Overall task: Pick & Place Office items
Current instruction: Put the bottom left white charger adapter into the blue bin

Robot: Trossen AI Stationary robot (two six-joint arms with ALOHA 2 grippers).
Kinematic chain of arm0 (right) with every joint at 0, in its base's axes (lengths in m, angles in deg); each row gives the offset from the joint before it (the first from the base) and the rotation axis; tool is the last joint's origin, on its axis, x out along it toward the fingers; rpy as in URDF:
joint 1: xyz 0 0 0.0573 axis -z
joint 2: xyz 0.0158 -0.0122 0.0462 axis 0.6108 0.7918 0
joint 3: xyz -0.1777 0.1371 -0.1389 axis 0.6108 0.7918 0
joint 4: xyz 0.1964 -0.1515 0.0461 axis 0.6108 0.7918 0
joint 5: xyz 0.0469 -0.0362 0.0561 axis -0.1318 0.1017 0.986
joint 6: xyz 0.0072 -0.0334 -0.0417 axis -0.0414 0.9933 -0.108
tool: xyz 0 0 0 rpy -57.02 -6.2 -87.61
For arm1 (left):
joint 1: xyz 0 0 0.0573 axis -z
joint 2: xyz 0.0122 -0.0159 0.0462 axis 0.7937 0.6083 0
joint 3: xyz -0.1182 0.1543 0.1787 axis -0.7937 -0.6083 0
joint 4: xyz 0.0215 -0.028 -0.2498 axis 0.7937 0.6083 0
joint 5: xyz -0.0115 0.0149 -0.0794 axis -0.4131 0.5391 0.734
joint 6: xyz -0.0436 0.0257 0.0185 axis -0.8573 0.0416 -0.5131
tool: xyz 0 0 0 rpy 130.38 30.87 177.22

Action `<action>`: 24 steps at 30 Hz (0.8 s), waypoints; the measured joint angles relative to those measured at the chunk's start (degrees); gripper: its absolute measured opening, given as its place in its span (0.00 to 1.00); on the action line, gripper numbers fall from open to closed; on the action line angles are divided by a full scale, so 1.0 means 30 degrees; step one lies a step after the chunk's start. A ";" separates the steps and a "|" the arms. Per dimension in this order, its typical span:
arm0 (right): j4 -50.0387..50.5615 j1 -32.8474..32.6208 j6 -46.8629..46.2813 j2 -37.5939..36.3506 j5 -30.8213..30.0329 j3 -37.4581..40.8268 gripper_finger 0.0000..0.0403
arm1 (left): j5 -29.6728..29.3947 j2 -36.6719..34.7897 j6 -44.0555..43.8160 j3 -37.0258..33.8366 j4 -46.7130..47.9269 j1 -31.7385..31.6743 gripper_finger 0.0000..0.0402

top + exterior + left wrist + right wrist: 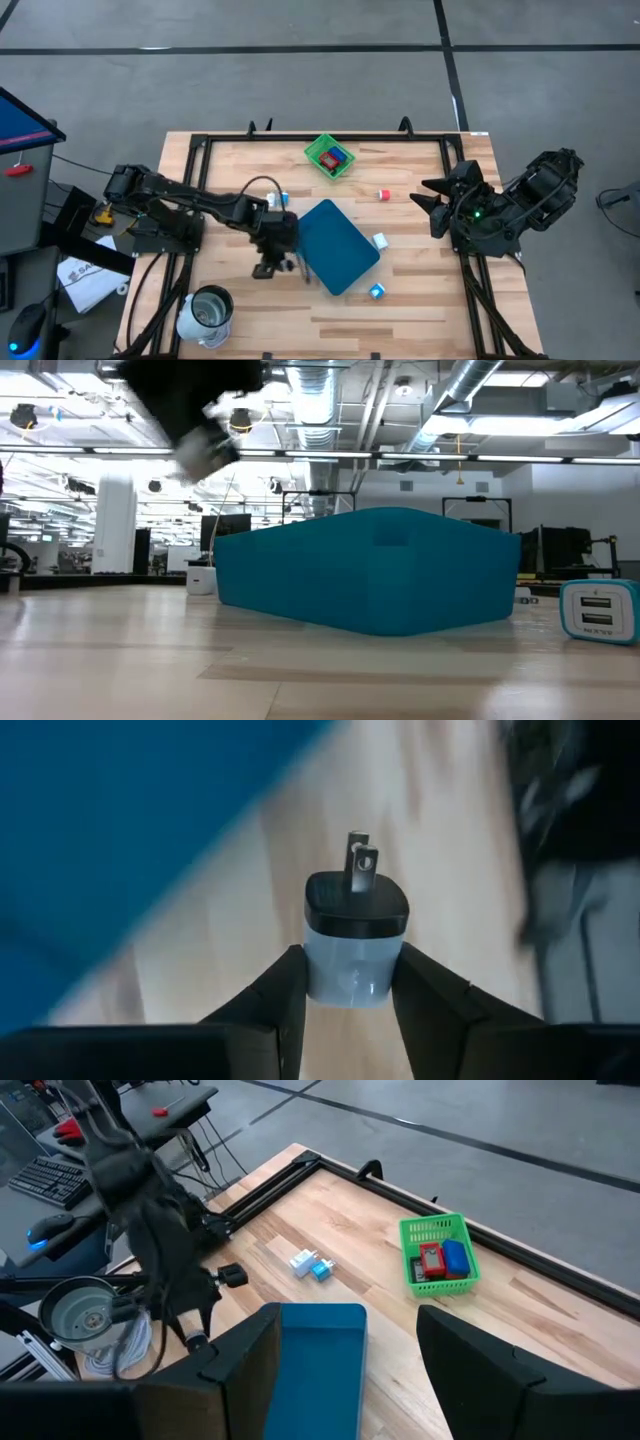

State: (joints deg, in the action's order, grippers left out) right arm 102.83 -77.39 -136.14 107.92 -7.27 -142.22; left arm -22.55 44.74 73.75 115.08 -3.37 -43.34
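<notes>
While raised, left gripper (347, 985) clamps charger block (355, 945)

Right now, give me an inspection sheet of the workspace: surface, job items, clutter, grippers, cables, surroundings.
Surface: wooden table, black frame around it.
Job's things: white-and-black plug in the left jaws; two blocks by the teal board; red piece apart; pair beyond the board; several in the green basket.
Clutter: teal board mid-table; metal cup at the corner.
Grippers: left gripper shut on the plug beside the board; right gripper open, parked at the table's edge.
Cables: one looping over the left arm.
Surroundings: grey floor; keyboard and mouse on a desk.
</notes>
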 joint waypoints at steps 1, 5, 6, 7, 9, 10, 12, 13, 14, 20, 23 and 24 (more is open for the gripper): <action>0.0000 0.0004 0.0009 0.0000 0.0000 0.0000 0.56 | -0.0124 0.0000 -0.0611 0.0410 -0.0604 -0.0124 0.28; 0.0000 0.0007 0.0082 -0.0031 -0.0007 0.0000 0.56 | -0.0963 0.0014 -0.2981 0.1847 -0.2603 -0.1089 0.28; -0.0006 0.0007 0.0113 -0.0036 -0.0015 0.0000 0.56 | -0.1030 0.0176 -0.3554 0.2210 -0.2967 -0.1393 0.28; -0.0007 0.0007 0.0194 -0.0036 -0.0015 0.0000 0.56 | -0.1037 0.0346 -0.4049 0.2564 -0.3191 -0.1695 0.28; 0.0000 0.0007 0.0228 -0.0036 -0.0021 0.0000 0.56 | -0.1123 0.1025 -0.4587 0.3347 -0.2944 -0.2178 0.28; -0.0007 0.0007 0.0309 -0.0036 -0.0028 0.0000 0.56 | -0.1146 0.1453 -0.4828 0.3801 -0.3020 -0.2389 0.28; -0.0003 0.0022 0.0366 -0.0036 -0.0033 0.0000 0.56 | -0.1435 0.2500 -0.6295 0.4841 -0.3013 -0.2831 0.28; 0.0000 0.0054 0.0373 -0.0036 -0.0047 0.0000 0.56 | -0.1517 0.2982 -0.7142 0.5319 -0.3044 -0.3016 0.28; 0.0000 0.0066 0.0373 -0.0036 -0.0051 0.0000 0.56 | -0.1517 0.3529 -0.7683 0.5826 -0.2929 -0.3170 0.28; -0.0007 0.0066 0.0424 -0.0036 -0.0084 0.0000 0.56 | -0.2605 0.6250 -0.9551 0.8040 -0.0668 -0.3660 0.28; -0.0007 0.0066 0.0424 -0.0006 -0.0168 0.0000 0.56 | -0.3049 0.7186 -1.0328 0.8173 0.0697 -0.3717 0.28; -0.0007 0.0066 0.0424 0.0000 -0.0191 0.0000 0.56 | -0.3320 0.7485 -1.0433 0.8173 0.1030 -0.3710 0.28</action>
State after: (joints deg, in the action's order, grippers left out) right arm 102.80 -77.20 -134.86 107.92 -7.85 -142.22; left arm -32.52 67.19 42.45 139.60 -0.28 -54.47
